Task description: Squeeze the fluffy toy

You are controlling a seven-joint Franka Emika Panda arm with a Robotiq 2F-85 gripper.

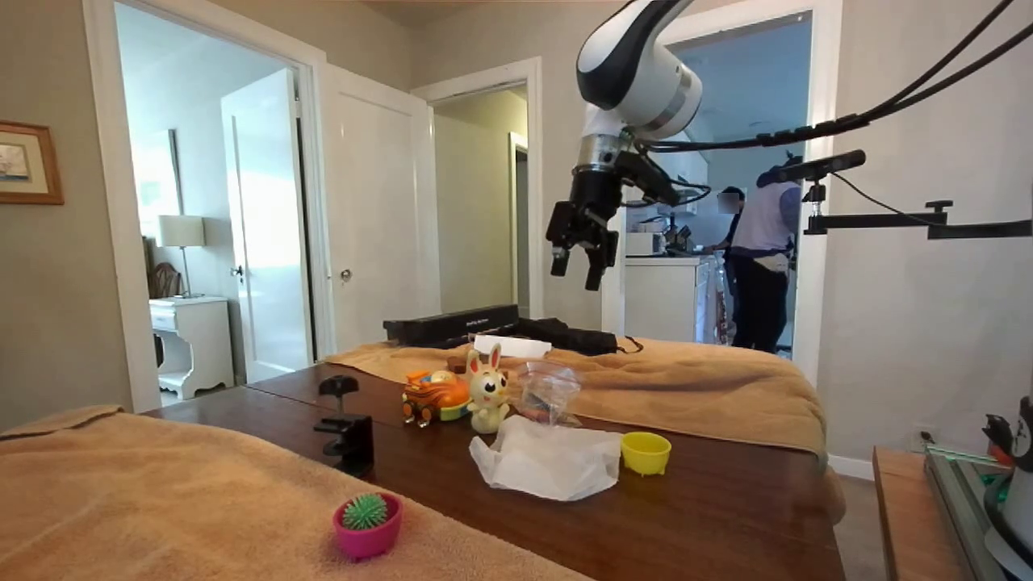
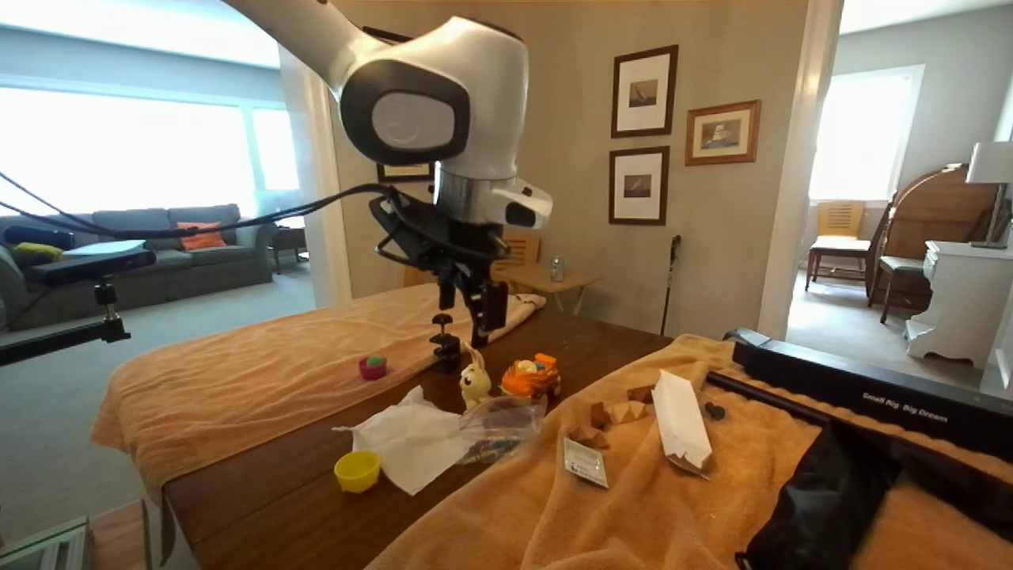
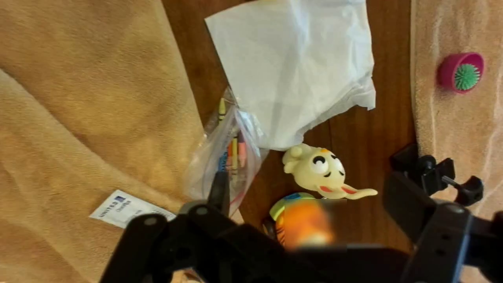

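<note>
No plainly fluffy toy shows. A pale yellow rabbit toy (image 1: pixel 487 395) with large eyes and long ears stands upright on the dark wooden table; it also shows in an exterior view (image 2: pixel 475 384) and in the wrist view (image 3: pixel 318 169). A green spiky ball (image 1: pixel 365 512) sits in a pink cup (image 1: pixel 369 542) on the orange towel; the ball also shows in the wrist view (image 3: pixel 467 77). My gripper (image 1: pixel 577 270) is open and empty, high above the table. In the wrist view the rabbit lies between the spread fingers (image 3: pixel 312 196), well below them.
An orange toy car (image 1: pixel 436 395) stands beside the rabbit. A black clamp (image 1: pixel 347 428) rises at the table's edge. White paper (image 1: pixel 549 460), a plastic bag of crayons (image 3: pixel 232 153) and a yellow cup (image 1: pixel 646 453) lie nearby. A black box (image 2: pixel 870 404) rests on the towel.
</note>
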